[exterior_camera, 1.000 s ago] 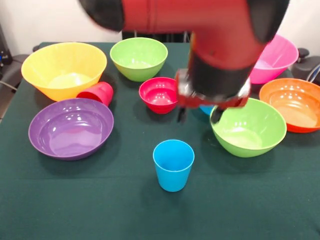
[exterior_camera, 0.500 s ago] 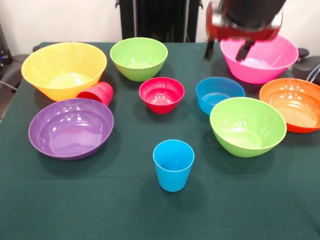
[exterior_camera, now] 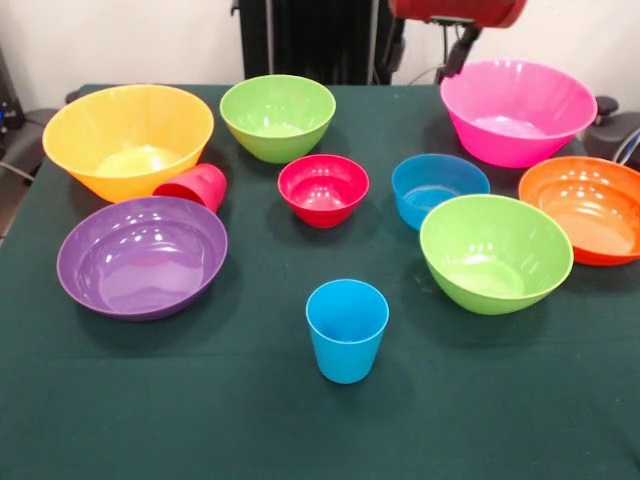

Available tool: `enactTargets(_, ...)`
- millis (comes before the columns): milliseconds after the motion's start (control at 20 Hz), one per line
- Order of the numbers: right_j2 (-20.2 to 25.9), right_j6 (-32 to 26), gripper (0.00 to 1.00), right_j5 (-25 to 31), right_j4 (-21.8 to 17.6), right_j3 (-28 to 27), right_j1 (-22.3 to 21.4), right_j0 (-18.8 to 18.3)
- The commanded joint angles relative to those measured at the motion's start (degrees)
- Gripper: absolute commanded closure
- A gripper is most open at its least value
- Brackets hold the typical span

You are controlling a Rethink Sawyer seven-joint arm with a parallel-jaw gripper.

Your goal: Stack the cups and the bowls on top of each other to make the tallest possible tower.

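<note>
Cups (exterior_camera: 347,330) and bowls (exterior_camera: 435,188) sit unstacked; claw (exterior_camera: 429,50) has risen to the top edge, fingers spread, empty.

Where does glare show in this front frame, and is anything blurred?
Front view: soft white highlights sit inside the purple bowl, orange bowl and pink bowl; the sky-blue cup and the other bowls look sharp; the gripper at the top edge is cropped.

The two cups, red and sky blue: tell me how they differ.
The sky-blue cup stands upright, mouth up; the red cup lies tipped over. The sky-blue cup stands alone on the cloth; the red cup is wedged between the yellow-orange bowl and the purple bowl. Both are small tumblers.
</note>
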Motion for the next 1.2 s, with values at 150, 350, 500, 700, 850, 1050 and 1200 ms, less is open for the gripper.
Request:
enactTargets(150,-6.2,5.5,0.0,-16.6,-3.5,13.4,1.6,-2.2)
enactTargets(350,-7.4,4.4,0.0,-21.4,-3.9,12.9,4.9,-2.5)
enactTargets(500,-8.5,4.8,0.0,-25.5,-3.7,14.0,5.9,-2.3)
enactTargets(700,-9.7,5.5,0.0,-30.4,-3.3,15.4,7.0,-1.9)
enactTargets(850,-10.4,5.5,0.0,-32.2,-2.5,15.9,7.5,-1.5)
enactTargets(1050,-11.2,5.8,0.0,-33.4,-1.2,17.7,6.9,-0.9)
enactTargets(1200,-11.7,6.3,0.0,-33.6,0.0,19.9,5.6,-0.5)
